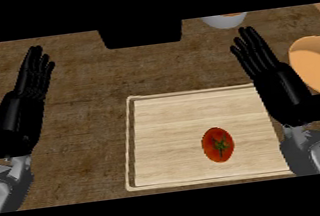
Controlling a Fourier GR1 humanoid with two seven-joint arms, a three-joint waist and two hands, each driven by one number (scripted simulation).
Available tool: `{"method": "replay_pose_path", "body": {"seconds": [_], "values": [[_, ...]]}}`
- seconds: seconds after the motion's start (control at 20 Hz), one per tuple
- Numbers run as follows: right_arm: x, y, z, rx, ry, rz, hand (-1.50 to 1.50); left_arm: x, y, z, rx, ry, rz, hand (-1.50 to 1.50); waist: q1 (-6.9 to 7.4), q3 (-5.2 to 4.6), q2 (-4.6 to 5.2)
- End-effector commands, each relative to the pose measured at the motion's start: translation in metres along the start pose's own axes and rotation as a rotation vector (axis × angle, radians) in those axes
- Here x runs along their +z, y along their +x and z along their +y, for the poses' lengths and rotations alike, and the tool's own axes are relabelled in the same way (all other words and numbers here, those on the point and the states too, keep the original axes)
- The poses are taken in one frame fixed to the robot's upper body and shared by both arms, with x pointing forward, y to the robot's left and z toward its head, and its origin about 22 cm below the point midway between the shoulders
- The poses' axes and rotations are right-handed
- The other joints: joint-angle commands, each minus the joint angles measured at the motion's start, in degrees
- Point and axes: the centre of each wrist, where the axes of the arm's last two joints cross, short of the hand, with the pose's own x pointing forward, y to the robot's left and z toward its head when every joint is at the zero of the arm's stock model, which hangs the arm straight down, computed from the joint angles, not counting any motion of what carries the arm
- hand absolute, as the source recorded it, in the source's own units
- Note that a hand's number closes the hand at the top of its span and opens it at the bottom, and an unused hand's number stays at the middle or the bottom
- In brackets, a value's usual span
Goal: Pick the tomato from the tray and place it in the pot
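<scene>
A red tomato with a green stem lies on the pale wooden tray, toward its near right corner. The black pot stands at the far edge of the counter, beyond the tray. My right hand is held open with straight fingers along the tray's right edge, just right of and beyond the tomato, not touching it. At the left of the view my left hand stays open, fingers up, well clear of the tray.
An orange bowl sits at the right edge, close beside my right hand. A white bowl with orange contents stands at the far edge, right of the pot. Brown counter surrounds the tray.
</scene>
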Motion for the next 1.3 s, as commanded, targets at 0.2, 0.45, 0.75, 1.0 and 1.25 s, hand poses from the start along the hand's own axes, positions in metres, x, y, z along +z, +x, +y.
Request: {"method": "replay_pose_path", "body": {"seconds": [0.2,0.45,0.75,1.0,1.25], "values": [[-0.042,0.072,0.023,-0.033,0.722,-0.302,1.50,-0.008,-0.002,0.007,0.047,0.084,-0.001,0.00,2.78,-0.12,0.99],[-0.046,0.092,-0.063,0.388,0.699,-0.420,-1.50,-0.001,-0.017,0.014,0.095,0.117,0.059,0.00,1.41,-0.02,1.69],[-0.043,0.089,-0.089,0.427,0.917,-0.613,-1.50,-0.003,-0.019,0.015,0.107,0.114,0.056,0.00,1.59,0.13,1.56],[-0.038,0.095,-0.095,0.672,1.019,-0.619,-1.50,-0.006,-0.031,0.016,0.106,0.130,0.063,0.00,0.18,-0.12,1.07],[-0.035,0.089,-0.073,0.924,1.153,-0.572,-1.50,-0.010,-0.037,0.006,0.096,0.138,0.079,0.00,-0.12,-0.25,0.62]]}}
